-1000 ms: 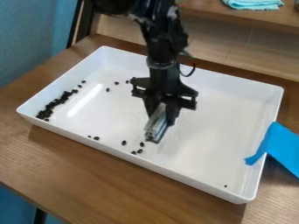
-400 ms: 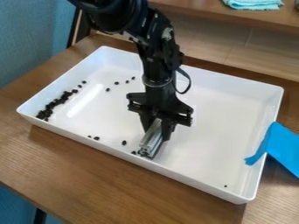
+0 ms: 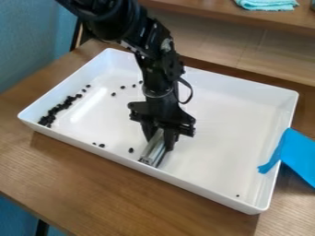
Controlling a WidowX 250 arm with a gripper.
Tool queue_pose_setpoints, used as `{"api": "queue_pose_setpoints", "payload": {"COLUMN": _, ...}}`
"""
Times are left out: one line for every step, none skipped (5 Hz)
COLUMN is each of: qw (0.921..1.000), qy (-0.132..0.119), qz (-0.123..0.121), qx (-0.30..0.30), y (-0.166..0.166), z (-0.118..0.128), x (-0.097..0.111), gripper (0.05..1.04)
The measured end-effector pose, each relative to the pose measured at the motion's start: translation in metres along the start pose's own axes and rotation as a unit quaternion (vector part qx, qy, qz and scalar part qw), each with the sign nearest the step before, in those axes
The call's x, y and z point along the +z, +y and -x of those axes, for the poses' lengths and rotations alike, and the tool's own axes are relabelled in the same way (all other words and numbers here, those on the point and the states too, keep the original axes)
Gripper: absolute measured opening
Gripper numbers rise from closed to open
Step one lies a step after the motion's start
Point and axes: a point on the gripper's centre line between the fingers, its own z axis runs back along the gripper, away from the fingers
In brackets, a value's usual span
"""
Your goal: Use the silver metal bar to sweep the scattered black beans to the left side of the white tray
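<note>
Clearly, the relation that counts is between the metal bar point(image 3: 153, 151) and the black beads point(image 3: 56, 109). The hand point(image 3: 159, 140) hangs over the near half of the white tray point(image 3: 215, 138), closed on the upper end of the bar, one finger on either side. The bar's long axis slants from the fingers down toward the lower left of the view, its low end right by the tray's near wall; whether it touches the wall or the floor of the tray, I cannot tell.

From the hand, most of the beads lie well apart, toward the left of the view. They form a dense streak near the tray's left end, and that streak too slants down to the left, though less steeply than the bar. Much nearer is a lone bead point(image 3: 131, 150), just beside the bar's low end on the streak's side. A close pair point(image 3: 98, 144) sits further left by the near wall, and a few more are scattered toward the far wall, to the left of the arm. On the opposite side of the bar, one small dark speck point(image 3: 237, 196) lies near the tray's near right corner, with blue tape point(image 3: 298, 154) over the right rim.
</note>
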Motion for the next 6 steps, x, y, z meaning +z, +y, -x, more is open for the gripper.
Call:
{"api": "queue_pose_setpoints", "payload": {"qw": 1.0, "qy": -0.004, "qz": -0.002, "qx": 0.003, "y": 0.009, "z": 0.0, "x": -0.001, "gripper": 0.393}}
{"api": "queue_pose_setpoints", "payload": {"qw": 1.0, "qy": 0.0, "qz": 0.0, "qx": 0.002, "y": 0.02, "z": 0.0, "x": -0.002, "gripper": 0.393}}
{"api": "queue_pose_setpoints", "payload": {"qw": 0.9998, "qy": 0.014, "qz": -0.004, "qx": 0.012, "y": 0.048, "z": 0.004, "x": -0.001, "gripper": 0.393}}
{"api": "queue_pose_setpoints", "payload": {"qw": 0.9998, "qy": 0.014, "qz": -0.003, "qx": 0.01, "y": 0.073, "z": 0.006, "x": 0.0, "gripper": 0.393}}
{"api": "queue_pose_setpoints", "payload": {"qw": 0.9999, "qy": 0.011, "qz": -0.003, "qx": 0.007, "y": 0.095, "z": 0.01, "x": 0.003, "gripper": 0.393}}
{"api": "queue_pose_setpoints", "payload": {"qw": 1.0, "qy": 0.01, "qz": 0.002, "qx": 0.001, "y": 0.111, "z": 0.013, "x": 0.003, "gripper": 0.393}}
